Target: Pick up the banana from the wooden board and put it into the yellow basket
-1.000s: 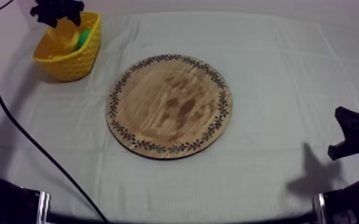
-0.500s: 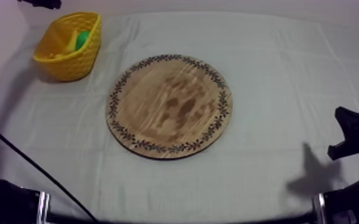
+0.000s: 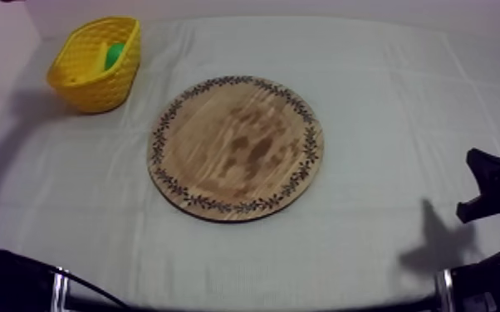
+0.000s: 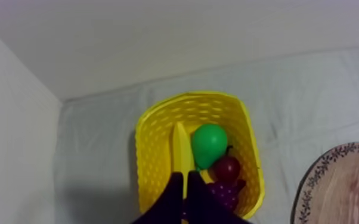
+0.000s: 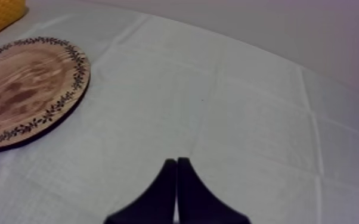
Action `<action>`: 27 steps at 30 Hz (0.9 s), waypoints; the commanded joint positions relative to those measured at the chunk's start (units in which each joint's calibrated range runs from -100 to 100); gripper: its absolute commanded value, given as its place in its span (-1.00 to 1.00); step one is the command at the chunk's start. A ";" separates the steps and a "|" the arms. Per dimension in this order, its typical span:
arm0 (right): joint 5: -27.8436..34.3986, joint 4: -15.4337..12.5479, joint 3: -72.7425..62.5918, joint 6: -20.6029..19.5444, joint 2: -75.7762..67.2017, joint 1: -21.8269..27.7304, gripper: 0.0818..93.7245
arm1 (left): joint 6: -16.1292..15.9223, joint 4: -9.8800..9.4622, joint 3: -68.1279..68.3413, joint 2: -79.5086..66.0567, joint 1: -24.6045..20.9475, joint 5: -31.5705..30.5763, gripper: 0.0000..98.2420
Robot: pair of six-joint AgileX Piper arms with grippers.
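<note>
The banana (image 4: 180,148) lies inside the yellow basket (image 4: 150,149), beside a green pear (image 4: 209,144), a small red fruit (image 4: 226,168) and a bunch of grapes (image 4: 223,194). My left gripper (image 4: 184,174) hangs above the basket, its fingers pressed together into a narrow wedge and holding nothing. In the top view the basket (image 3: 95,87) stands at the far left with the pear (image 3: 115,55) showing inside, and the round wooden board (image 3: 237,148) lies bare in the middle. My right gripper (image 5: 176,161) is shut on nothing and rests low at the right side (image 3: 490,187).
The board's patterned rim (image 4: 328,179) lies right of the basket, with a strip of cloth between them. A pale wall runs close behind and to the left of the basket. Bare cloth stretches right of the board (image 5: 27,89).
My left gripper, which hung open over the basket, has closed and drawn up and back out of the top view. The banana stays in the basket. The right arm has not moved.
</note>
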 commanded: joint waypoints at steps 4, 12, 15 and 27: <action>0.01 0.00 -0.03 0.01 0.00 0.00 -0.99 | -0.59 -0.14 17.51 -19.26 0.92 -8.96 -1.00; 0.01 0.00 -0.03 0.00 0.00 0.00 -0.99 | 1.77 0.02 32.81 -39.05 3.06 -14.65 -1.00; 0.01 0.00 -0.03 0.00 0.00 0.00 -0.99 | 2.83 -0.10 38.48 -46.13 3.32 -15.32 -1.00; 0.01 0.00 -0.03 0.01 0.00 0.00 -0.99 | 4.54 1.08 63.51 -72.90 -0.12 -18.32 -1.00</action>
